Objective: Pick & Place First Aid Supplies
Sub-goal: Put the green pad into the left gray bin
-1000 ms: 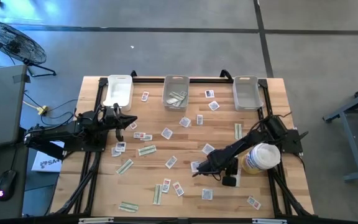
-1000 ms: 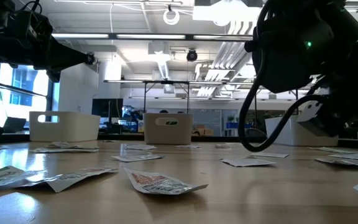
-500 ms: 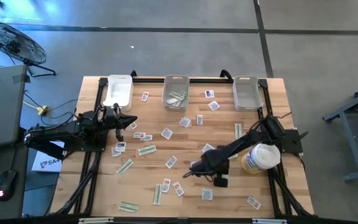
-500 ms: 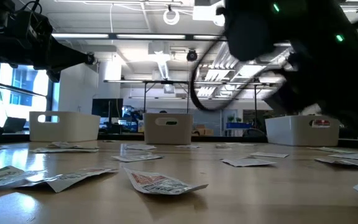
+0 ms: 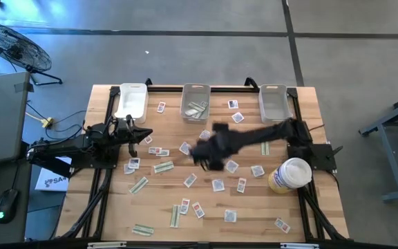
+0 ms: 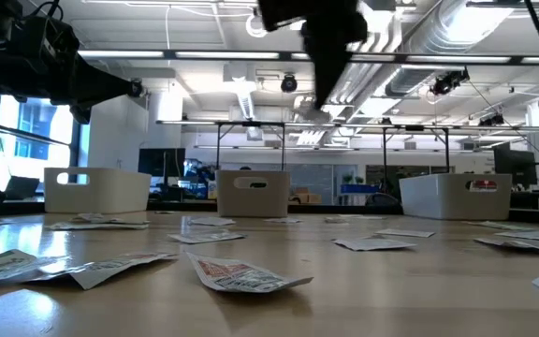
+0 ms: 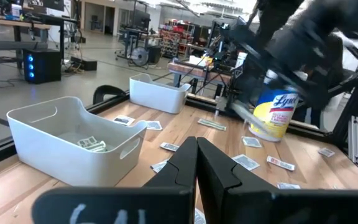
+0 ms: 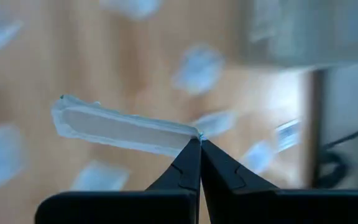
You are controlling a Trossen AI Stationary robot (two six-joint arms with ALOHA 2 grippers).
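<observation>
Pale green, the long paper strip (image 8: 126, 129) is hanging pinched by one end between my right gripper (image 8: 199, 142) fingertips, which are pressing together on it; the table beneath is smearing into blur, so I cannot read any packet there. From above, that gripper (image 5: 206, 153) is itself a dark smudge over the middle of the wooden table (image 5: 116, 207), the strip lost in it. My left gripper (image 5: 144, 134) is resting with fingers together near the left edge, holding nothing. Three rectangular plastic bins are lining the far edge: the left bin (image 5: 131, 102), the middle bin (image 5: 195, 102) already holding green strips, the right bin (image 5: 273, 102). Roughly two dozen small flat packets (image 5: 163, 167) are lying scattered, mostly apart. One white-and-yellow round tub (image 5: 289, 175) is standing by the right edge.
</observation>
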